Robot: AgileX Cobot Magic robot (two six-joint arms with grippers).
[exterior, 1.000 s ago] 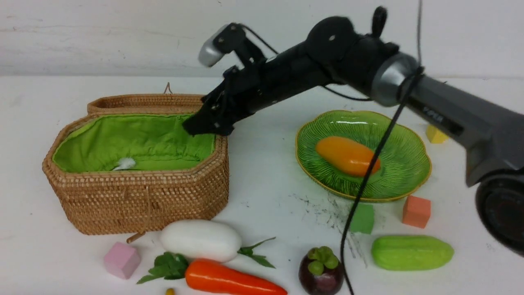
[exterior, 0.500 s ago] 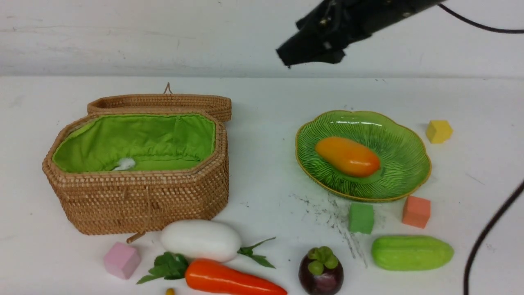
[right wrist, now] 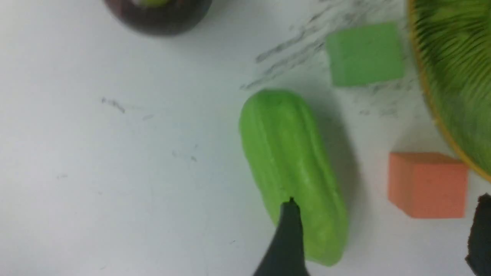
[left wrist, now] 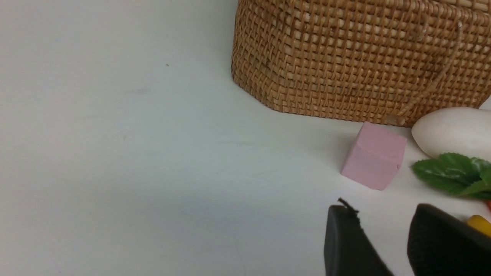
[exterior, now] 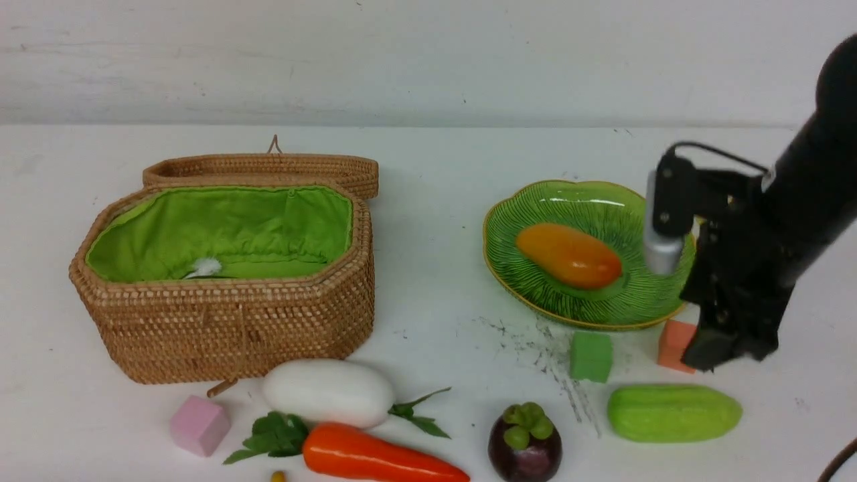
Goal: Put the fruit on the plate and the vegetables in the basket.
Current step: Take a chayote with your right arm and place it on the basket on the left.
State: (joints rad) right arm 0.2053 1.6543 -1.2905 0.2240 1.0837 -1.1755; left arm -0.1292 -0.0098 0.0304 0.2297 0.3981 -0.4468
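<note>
A white tabletop runs back to a pale wall. At its left stands the tan woven rattan basket, hinged woven lid open behind it, lime-green cloth lining showing. At the right lies the glossy green scalloped plate with a thin golden rim, holding the orange-yellow mango-like oval. Along the near edge, on the table, lie the white oval vegetable with green leaves, just before the basket, the orange leafy carrot close beside it, the round dark purple mangosteen and the stubby light-green cucumber. A pink foam cube sits near the basket's front; a green foam cube and an orange foam cube sit between plate and cucumber. The right gripper hangs pointing down by the cucumber's right end, beside the orange cube, jaws spread wide and empty; the wrist view shows one finger over the cucumber. The left gripper is low over the table near the pink cube, jaws part-way apart with nothing between them.
</note>
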